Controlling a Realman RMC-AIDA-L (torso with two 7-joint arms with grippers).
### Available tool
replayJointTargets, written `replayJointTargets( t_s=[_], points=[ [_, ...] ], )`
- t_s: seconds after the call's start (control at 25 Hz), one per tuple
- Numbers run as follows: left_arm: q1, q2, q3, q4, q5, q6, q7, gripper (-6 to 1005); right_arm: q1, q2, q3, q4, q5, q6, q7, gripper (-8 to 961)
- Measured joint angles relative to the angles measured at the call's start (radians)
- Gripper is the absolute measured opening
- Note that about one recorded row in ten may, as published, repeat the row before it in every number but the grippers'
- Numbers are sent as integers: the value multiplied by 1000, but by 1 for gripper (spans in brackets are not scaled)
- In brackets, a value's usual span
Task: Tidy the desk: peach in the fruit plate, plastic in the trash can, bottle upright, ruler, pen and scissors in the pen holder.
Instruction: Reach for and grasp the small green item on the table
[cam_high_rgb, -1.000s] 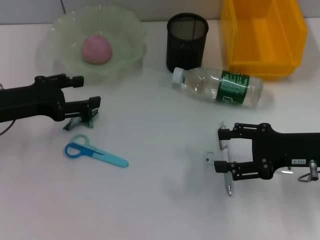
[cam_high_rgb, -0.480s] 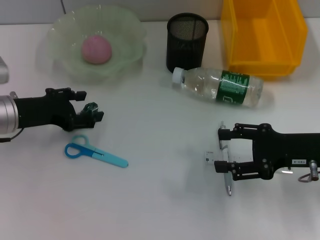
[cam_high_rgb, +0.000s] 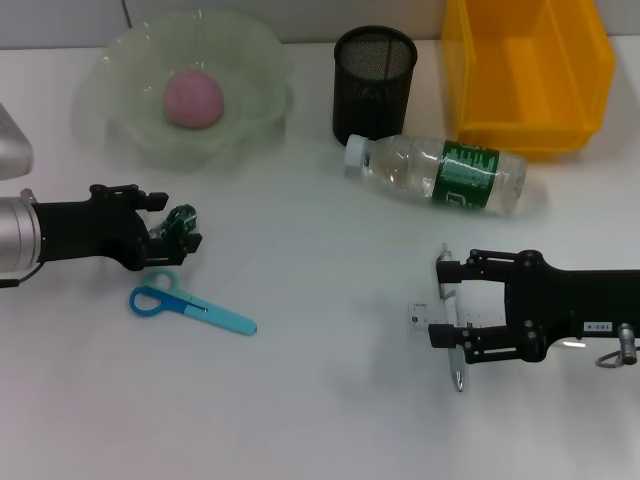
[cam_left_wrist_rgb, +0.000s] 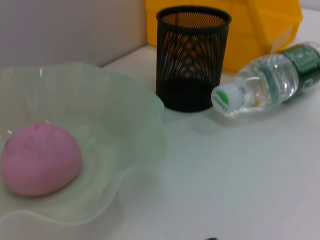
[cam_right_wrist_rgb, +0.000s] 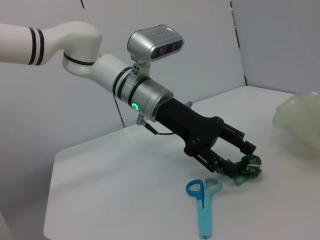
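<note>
Noted the left gripper (cam_high_rgb: 178, 228) open at the plastic (cam_high_rgb: 183, 218), a crumpled green scrap, low over the desk (cam_high_rgb: 320, 400) on the left side, just beyond the scissors (cam_high_rgb: 190, 306). Judged the hold not yet made: saw most of the scrap bulging past the fingertips in the right wrist view. Marked the trash can (cam_high_rgb: 525, 75) at the far right corner, well apart, with the pen holder (cam_high_rgb: 373, 85) and the lying bottle (cam_high_rgb: 440, 175) between.

Feared a drop partway, should too little plastic be pinched. Feared also a low carry clipping the pen holder's rim or nudging the bottle into a roll. Reckoned a sagging wrist could drag across the scissors handles and shift them.

Logged the right gripper (cam_high_rgb: 445, 302) with jaws spread wide over the pen (cam_high_rgb: 457, 365) and ruler (cam_high_rgb: 418, 312), gripping neither. Expected the clear ruler to slide flat if pinched badly. Flagged possible crowding if both arms headed for the far containers together.

Found the peach (cam_high_rgb: 193, 98) resting in the fruit plate (cam_high_rgb: 255, 60).
</note>
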Motion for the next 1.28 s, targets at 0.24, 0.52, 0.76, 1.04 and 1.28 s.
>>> replayJointTargets(
  t_s=[0.24,0.52,0.76,1.04,1.28],
  points=[
    [-7,-9,0,1,15,-19,3,774,0,1,-1,1,0,0,1,820],
    [-15,-12,1,7,31,-24,4,718,0,1,1,3,0,0,2,820],
    [-17,-26,3,26,56,-44,4,549,1,2,1,3,0,0,2,820],
    [-26,-27,17,26,64,-59,4,288,0,2,3,2,0,0,2,819],
    [-33,-27,16,26,64,-60,-6,130,0,1,4,2,0,0,2,819]
  ],
)
